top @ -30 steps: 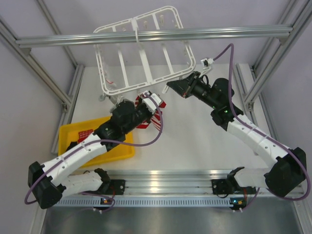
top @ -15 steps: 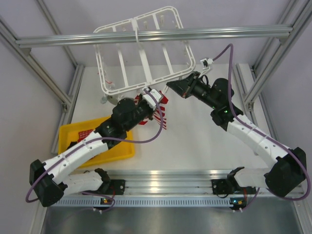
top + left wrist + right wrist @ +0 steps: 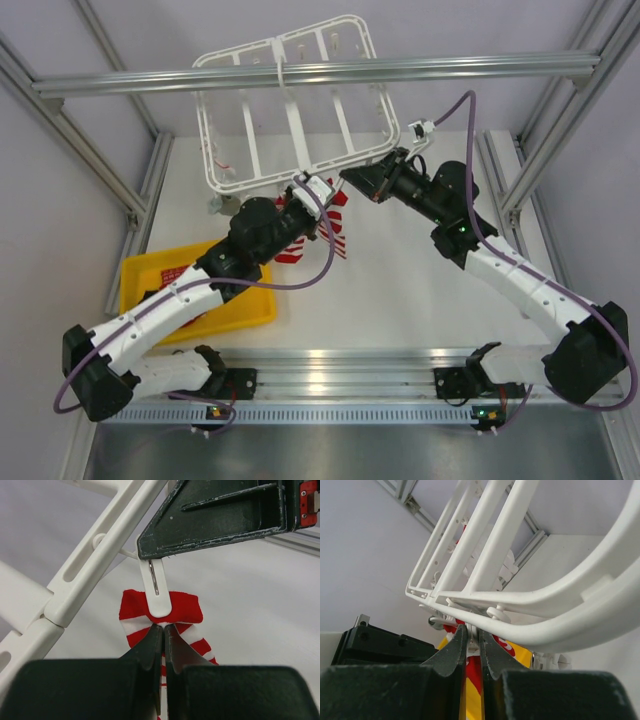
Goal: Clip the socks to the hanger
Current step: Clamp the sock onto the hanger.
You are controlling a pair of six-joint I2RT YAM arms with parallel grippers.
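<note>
- Red-and-white striped fabric sock (image 3: 182, 607) hangs long axis downward — top edge at small white plastic clip (image 3: 159, 597)
- Left gripper (image 3: 164, 635) clamped on sock; right gripper (image 3: 472, 640) pinching clip

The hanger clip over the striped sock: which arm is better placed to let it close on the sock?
Right, probably. The right gripper pinches the top of the clip at the hanger, while the left gripper is shut on the striped sock just below it.

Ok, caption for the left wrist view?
Left gripper holds the striped sock at a hanger clip that the right gripper pinches.
</note>
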